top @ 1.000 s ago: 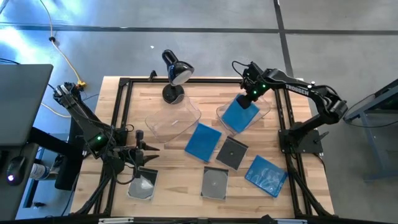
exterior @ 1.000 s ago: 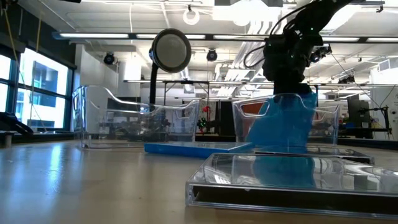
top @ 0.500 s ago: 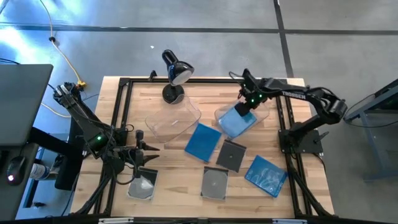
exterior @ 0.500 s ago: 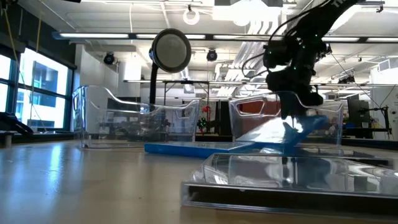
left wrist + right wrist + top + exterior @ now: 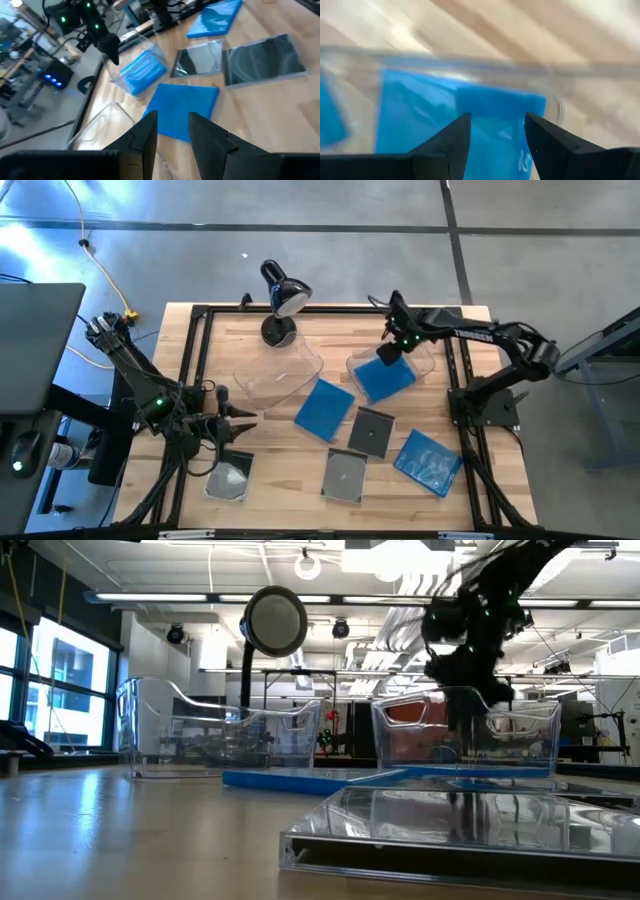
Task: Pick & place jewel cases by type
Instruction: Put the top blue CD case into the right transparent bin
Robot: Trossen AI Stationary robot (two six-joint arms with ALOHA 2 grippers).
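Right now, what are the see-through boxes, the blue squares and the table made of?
The two clear bins look like glossy hard plastic: you see straight through the walls, and the rims glint. The blue jewel cases, like the one on the table, seem smooth shiny plastic too, catching light streaks. The table looks like pale wood: joined planks with grain lines, a fairly matte finish.

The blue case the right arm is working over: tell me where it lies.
In the high view, the blue jewel case lies inside the right-hand clear bin, at the table's far right, beneath the open right gripper.
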